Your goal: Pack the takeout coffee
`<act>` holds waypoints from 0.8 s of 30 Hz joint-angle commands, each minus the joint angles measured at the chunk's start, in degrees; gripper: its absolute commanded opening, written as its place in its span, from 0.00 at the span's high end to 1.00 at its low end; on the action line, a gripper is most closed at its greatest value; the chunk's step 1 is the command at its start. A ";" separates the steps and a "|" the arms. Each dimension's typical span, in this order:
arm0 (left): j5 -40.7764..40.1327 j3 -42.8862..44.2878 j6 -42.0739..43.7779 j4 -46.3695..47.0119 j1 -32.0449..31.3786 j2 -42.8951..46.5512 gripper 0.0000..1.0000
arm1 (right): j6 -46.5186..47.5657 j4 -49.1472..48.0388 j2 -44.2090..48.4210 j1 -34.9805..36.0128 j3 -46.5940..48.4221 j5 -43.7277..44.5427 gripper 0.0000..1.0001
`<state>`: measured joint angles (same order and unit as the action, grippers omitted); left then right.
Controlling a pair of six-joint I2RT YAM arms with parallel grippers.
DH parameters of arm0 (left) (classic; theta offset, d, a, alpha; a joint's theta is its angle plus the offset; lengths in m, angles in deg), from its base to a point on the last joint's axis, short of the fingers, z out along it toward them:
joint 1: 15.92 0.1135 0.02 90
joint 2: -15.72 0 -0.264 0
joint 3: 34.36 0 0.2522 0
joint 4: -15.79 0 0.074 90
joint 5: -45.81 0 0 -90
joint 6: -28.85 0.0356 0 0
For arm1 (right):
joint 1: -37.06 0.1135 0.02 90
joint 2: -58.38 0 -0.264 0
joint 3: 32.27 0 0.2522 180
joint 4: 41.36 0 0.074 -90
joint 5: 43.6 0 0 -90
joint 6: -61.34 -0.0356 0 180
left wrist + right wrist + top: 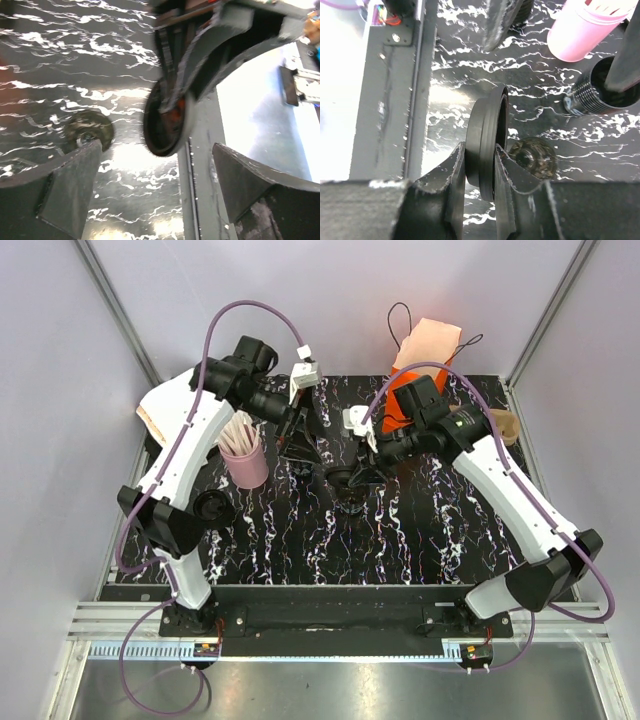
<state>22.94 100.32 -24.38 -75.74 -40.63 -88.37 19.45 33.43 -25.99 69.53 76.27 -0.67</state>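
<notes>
My right gripper (pixel 352 478) (pixel 480 175) is shut on a dark round lid (pixel 487 142), held on edge well above the table; the lid also shows in the top view (pixel 340 478). Right beside it stands a small black cup (pixel 532 157) (pixel 352 504), open-topped with a brownish inside, also in the left wrist view (pixel 90 129). No cup has a lid on it. A second, ribbed black cup (pixel 597 92) stands open farther off, with a dark finger of the left gripper in front of it. My left gripper (pixel 300 448) (pixel 160 195) is open and empty, facing the lid (pixel 165 122).
A pink cup of wooden sticks (pixel 245 460) (pixel 580 30) stands left of centre. The orange bag (pixel 405 405) with peach paper (pixel 430 340) stands at the back right behind the right arm. The marbled black table (pixel 300 550) ends in a metal rail at the front.
</notes>
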 commanded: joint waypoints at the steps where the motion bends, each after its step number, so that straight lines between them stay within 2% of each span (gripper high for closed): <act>1: -1.13 -0.94 -0.56 -1.53 0.45 4.15 0.01 | -8.46 -4.41 2.73 -2.14 1.55 -7.75 0.92; 8: 0.88 -7.98 -3.28 6.14 -0.34 8.47 0.01 | -31.64 -21.46 3.43 -8.91 -5.12 -17.79 0.92; 10: 1.68 -8.68 -4.34 8.07 -0.95 9.17 0.01 | -35.53 -26.98 3.26 -9.96 -7.84 -19.89 0.92; 16: 2.13 -9.30 -7.06 11.68 -2.80 9.09 0.01 | -54.76 -43.33 2.73 -12.25 -14.96 -26.57 0.93; 18: 1.95 -10.09 -7.94 14.30 -3.33 9.08 0.01 | -57.86 -48.35 2.64 -12.69 -16.55 -28.33 0.93; 24: 1.15 -12.55 -9.88 17.40 -4.64 8.21 0.01 | -62.88 -52.68 2.55 -13.04 -17.88 -29.66 0.94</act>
<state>22.86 88.45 -32.38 -62.91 -44.59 -80.96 -36.74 -10.83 -24.07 56.80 58.77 -26.64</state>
